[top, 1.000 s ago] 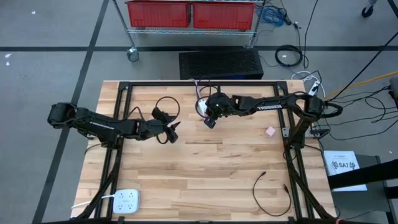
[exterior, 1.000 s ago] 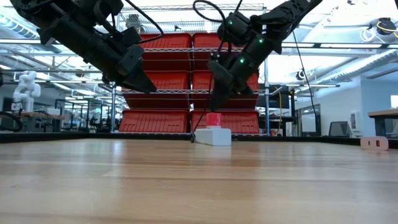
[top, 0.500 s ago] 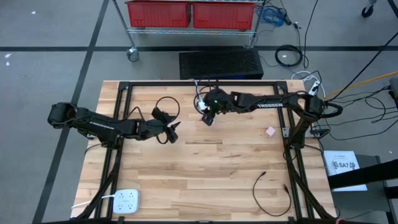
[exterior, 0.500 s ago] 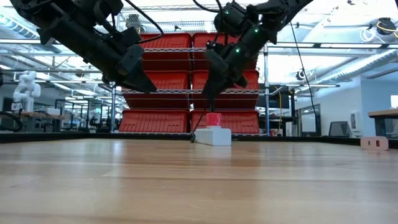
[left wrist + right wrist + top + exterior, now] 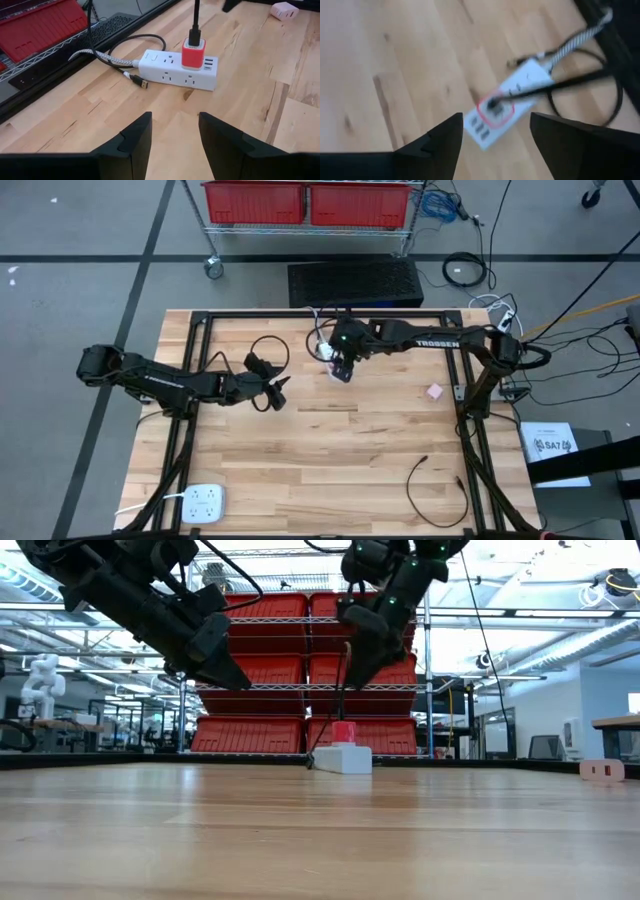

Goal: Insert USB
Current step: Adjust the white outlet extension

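Observation:
A white power strip [image 5: 177, 70] lies flat on the wooden table near its far edge. A red charger block [image 5: 193, 52] is plugged into its top. A black cable's plug [image 5: 194, 35] stands upright in the block, and the cable [image 5: 343, 690] rises from it. A loose USB plug [image 5: 142, 84] on a smooth black cord lies on the wood beside the strip. My right gripper [image 5: 362, 640] hangs open above the block [image 5: 495, 110], pointing steeply down. My left gripper [image 5: 279, 392] waits open to the left of the strip, above the table. My right gripper stands open over the red block. In the low view the black cable's upper part [image 5: 347, 650] runs up close beside one finger. I cannot tell whether it touches that finger; in the right wrist view the cable [image 5: 560, 86] passes outside the gap.
A small pink adapter [image 5: 435, 391] lies at the right of the table. A second white outlet block [image 5: 203, 502] sits at the near left corner, and a loose black cable [image 5: 430, 485] at the near right. Black frame rails [image 5: 190, 380] border the table.
My right gripper has opened, risen straight up from just above the red block and tipped more steeply downward. The black cable stays plugged into the block and stands on its own.

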### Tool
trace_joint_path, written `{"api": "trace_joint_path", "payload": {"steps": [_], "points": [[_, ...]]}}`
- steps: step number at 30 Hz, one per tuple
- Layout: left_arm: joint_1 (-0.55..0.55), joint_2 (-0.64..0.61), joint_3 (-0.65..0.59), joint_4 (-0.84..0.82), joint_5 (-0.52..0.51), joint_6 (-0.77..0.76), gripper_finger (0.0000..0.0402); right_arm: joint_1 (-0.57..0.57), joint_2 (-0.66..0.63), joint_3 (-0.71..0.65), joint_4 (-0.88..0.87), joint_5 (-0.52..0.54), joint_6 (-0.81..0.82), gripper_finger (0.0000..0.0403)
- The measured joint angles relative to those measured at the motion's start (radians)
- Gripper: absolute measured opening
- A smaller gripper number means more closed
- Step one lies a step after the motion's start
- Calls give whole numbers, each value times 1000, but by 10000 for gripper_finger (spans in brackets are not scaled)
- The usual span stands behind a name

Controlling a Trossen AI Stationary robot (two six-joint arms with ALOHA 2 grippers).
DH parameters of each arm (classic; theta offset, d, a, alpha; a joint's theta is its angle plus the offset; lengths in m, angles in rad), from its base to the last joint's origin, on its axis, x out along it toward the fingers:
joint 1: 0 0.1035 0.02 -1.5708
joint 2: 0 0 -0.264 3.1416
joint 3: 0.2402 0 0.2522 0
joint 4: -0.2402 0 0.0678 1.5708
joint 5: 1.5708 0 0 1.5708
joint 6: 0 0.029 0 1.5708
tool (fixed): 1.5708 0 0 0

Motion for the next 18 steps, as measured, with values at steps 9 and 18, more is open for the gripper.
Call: {"api": "trace_joint_path", "payload": {"steps": [9,18], "points": [[0,0,0,-1,1,7,169,20,-5,-36,-46,2,34,222],[0,0,0,-1,2,5,169,82,-5,-143,170,188,137,92]]}}
